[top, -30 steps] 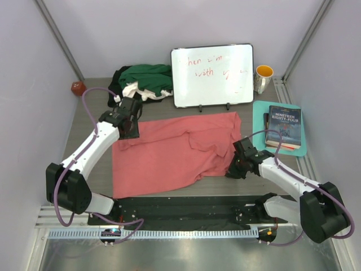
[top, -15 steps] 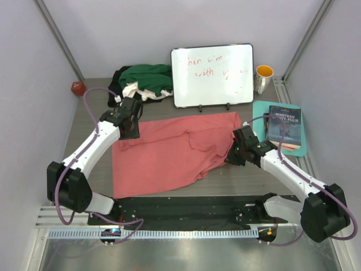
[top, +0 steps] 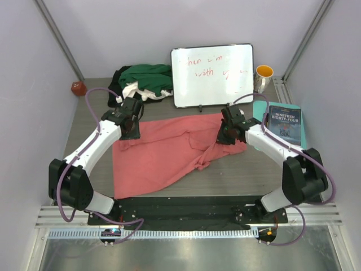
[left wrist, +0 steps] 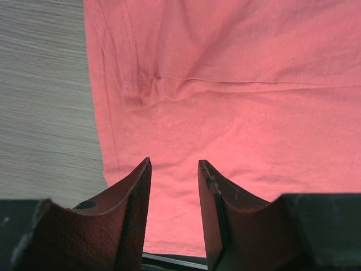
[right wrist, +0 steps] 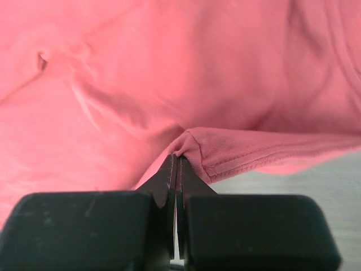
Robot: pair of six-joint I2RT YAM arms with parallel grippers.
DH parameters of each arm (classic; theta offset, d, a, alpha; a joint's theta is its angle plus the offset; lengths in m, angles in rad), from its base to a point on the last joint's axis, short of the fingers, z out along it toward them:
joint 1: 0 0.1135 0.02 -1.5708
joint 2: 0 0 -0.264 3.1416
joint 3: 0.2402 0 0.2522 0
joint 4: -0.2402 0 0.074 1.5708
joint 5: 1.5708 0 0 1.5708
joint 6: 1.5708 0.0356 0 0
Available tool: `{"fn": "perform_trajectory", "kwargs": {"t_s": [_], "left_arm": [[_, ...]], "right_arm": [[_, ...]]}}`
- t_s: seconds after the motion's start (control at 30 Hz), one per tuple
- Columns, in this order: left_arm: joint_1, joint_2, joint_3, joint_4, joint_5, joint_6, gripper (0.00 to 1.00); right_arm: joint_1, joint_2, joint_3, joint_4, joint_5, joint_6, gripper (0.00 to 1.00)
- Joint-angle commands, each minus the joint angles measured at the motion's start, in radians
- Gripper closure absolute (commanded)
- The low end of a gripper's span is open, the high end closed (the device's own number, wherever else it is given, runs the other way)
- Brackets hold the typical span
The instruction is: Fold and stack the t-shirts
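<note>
Right fingers (right wrist: 162,183) are pinched together on a hem of the pink shirt (top: 169,152), which spreads leftward from them across the counter (top: 248,175), long axis side to side. Left fingers (left wrist: 131,203) stand apart above its opposite edge; the right arm likely carries the fold.

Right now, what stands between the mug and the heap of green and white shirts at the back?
The white board with red writing fills the stretch between the heap of shirts and the mug, as the top view shows.
</note>
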Motion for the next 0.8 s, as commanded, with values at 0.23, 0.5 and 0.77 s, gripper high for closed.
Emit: {"fn": "perform_trajectory", "kwargs": {"t_s": [0.23,0.5,0.77], "left_arm": [[0.001,0.014,0.000,0.028,0.006,0.001,0.60],[0.001,0.029,-0.030,0.042,0.024,0.018,0.72],[0.001,0.067,-0.016,0.055,0.041,0.015,0.70]], "right_arm": [[0.005,0.355,0.234,0.164,-0.129,-0.095,0.72],[0.046,0.108,0.231,0.112,0.015,-0.212,0.73],[0.060,-0.107,-0.063,0.079,-0.024,-0.102,0.56]]}}
